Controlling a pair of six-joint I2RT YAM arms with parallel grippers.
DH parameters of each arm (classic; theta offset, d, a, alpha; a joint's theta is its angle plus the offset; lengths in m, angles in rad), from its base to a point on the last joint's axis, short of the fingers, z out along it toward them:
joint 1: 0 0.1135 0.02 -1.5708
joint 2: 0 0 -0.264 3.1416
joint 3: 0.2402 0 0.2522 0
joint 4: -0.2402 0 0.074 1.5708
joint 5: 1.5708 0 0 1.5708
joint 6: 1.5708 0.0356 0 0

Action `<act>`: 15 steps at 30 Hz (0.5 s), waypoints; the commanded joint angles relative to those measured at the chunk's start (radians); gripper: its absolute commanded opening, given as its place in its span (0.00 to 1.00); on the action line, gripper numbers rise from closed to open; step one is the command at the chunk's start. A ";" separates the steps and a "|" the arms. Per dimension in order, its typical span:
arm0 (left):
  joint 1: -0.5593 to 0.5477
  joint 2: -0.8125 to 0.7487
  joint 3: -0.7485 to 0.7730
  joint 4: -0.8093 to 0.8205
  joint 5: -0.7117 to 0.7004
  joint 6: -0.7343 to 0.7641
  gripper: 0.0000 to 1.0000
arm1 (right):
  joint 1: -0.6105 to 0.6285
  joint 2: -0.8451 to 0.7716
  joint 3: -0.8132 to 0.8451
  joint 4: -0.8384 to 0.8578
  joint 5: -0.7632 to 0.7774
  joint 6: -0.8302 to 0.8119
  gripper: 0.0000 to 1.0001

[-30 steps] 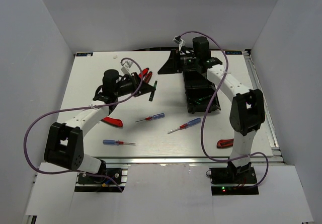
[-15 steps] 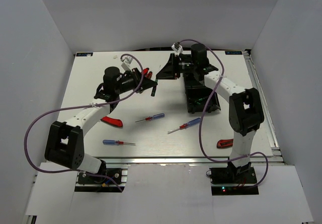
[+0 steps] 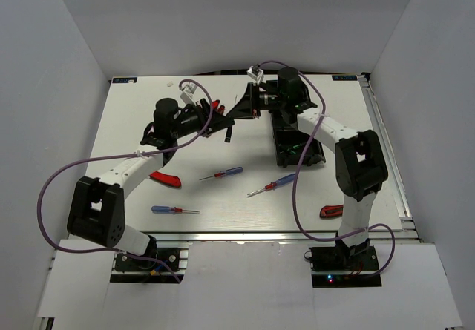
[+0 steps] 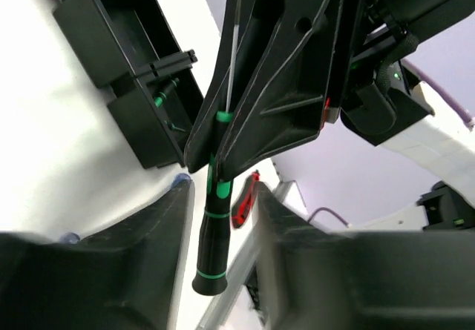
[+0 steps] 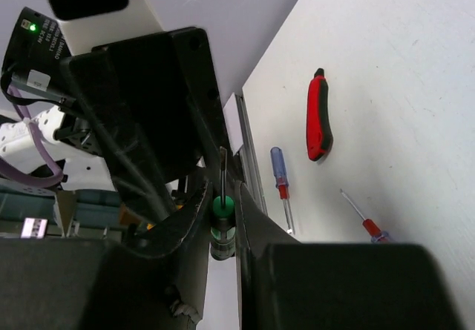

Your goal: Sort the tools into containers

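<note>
A green-and-black-handled screwdriver (image 4: 213,233) hangs in the air between my two grippers, above the table's far middle. My right gripper (image 5: 221,196) is shut on it just below its green collar (image 5: 223,206), the thin shaft pointing away. My left gripper (image 4: 220,196) stands open around the handle's lower end, with a gap showing on each side. In the top view the two grippers meet at the screwdriver (image 3: 228,131), left of the black three-compartment tray (image 3: 297,141). The tray (image 4: 126,41) holds another green-marked tool (image 4: 165,93).
Three blue-and-red screwdrivers (image 3: 223,173) (image 3: 273,185) (image 3: 174,210) lie on the white table in front. A red-handled tool (image 3: 165,179) lies at the left, another (image 3: 332,211) by the right arm's base. More red handles (image 3: 215,107) sit behind the left gripper.
My right gripper swung left to the screwdriver and shut on it. My left gripper, which held the handle, has opened. The left arm shifted slightly toward the back.
</note>
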 commanded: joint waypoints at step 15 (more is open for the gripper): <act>0.080 -0.227 -0.063 -0.228 -0.174 0.172 0.78 | -0.033 -0.175 0.239 -0.899 0.397 -1.291 0.00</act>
